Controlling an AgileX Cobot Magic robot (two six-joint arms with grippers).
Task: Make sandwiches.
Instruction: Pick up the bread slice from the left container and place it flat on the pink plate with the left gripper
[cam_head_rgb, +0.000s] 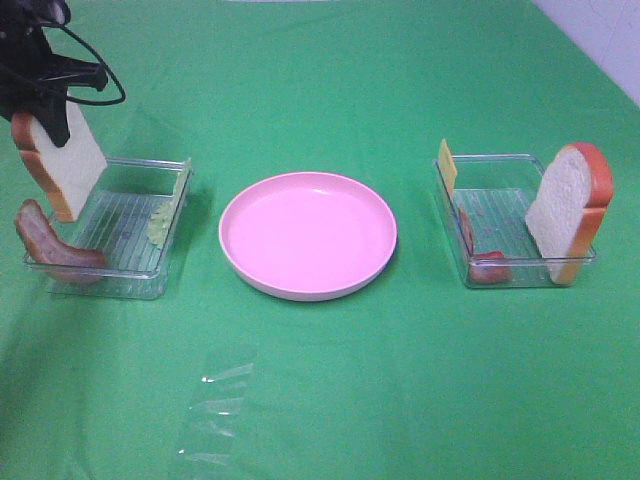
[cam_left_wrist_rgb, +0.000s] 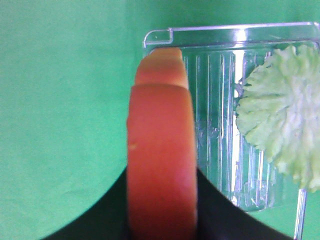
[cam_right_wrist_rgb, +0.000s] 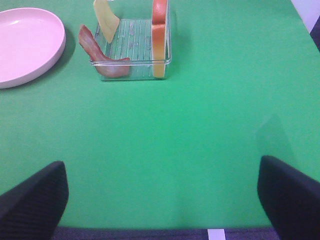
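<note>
Your light is bright and even from above; soft short shadows hug the pink plate (cam_head_rgb: 308, 235). Glare streaks the clear tray (cam_left_wrist_rgb: 220, 125), and the bread slice (cam_left_wrist_rgb: 161, 165) nearest your left wrist camera looks blurred

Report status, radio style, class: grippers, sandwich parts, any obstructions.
Left gripper shut on bread slice, held over left tray's edge. Right gripper open over bare cloth. Pink plate empty; lettuce and tray wall between it and the slice.

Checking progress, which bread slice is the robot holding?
The left slice, clamped in the left gripper; the other slice leans untouched in the right tray.
</note>
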